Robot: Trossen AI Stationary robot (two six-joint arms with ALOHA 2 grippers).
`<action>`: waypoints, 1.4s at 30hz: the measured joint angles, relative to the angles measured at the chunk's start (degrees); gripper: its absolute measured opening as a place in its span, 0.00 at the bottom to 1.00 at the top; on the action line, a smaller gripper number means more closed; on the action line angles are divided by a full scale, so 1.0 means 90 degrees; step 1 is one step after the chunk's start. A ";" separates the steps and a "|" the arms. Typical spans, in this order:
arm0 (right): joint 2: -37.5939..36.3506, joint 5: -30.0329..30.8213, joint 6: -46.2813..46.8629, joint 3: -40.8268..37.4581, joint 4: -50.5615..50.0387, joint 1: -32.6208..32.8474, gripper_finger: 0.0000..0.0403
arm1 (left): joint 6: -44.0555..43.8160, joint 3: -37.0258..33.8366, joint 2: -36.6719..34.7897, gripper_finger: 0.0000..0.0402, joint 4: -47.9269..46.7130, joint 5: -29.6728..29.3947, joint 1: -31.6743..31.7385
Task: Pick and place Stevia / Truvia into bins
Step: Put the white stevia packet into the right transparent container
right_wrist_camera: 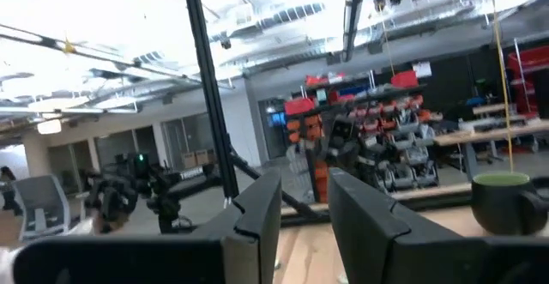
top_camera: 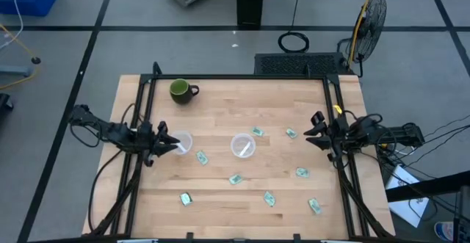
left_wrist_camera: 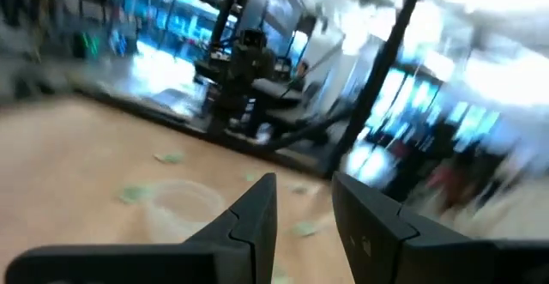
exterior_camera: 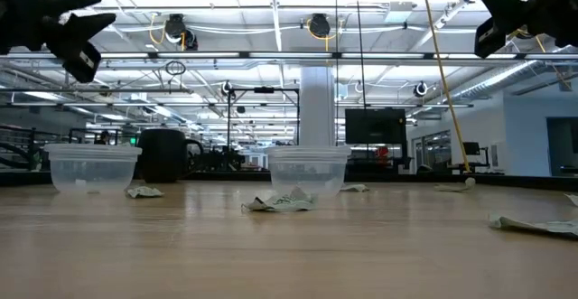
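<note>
Several pale green and white packets lie flat and scattered on the wooden table, among them ones at the middle and at the near right. Two clear cups stand upright at the left and the middle; both also show in the low view. My left gripper hovers open and empty above the table beside the left cup. My right gripper hovers open and empty over the table's right side, near a packet.
A dark green mug stands at the far left of the table. Black frame rails run along the table's left and right sides. Bare wood lies along the far middle and the near left.
</note>
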 joint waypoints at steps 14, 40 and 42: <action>0.0596 0.1580 -0.1218 0.0325 -0.1121 0.0000 0.25 | 0.1695 0.0000 0.0000 0.29 0.0169 -0.1979 0.0007; 0.6814 0.2975 0.1368 0.3164 -0.6106 -0.0036 0.36 | 0.2698 0.0000 0.0000 0.29 0.0288 -0.2591 0.0506; 0.6905 0.2973 0.1386 0.3164 -0.6056 -0.0041 0.36 | 0.2698 0.0000 0.0000 0.29 0.0291 -0.2591 0.0535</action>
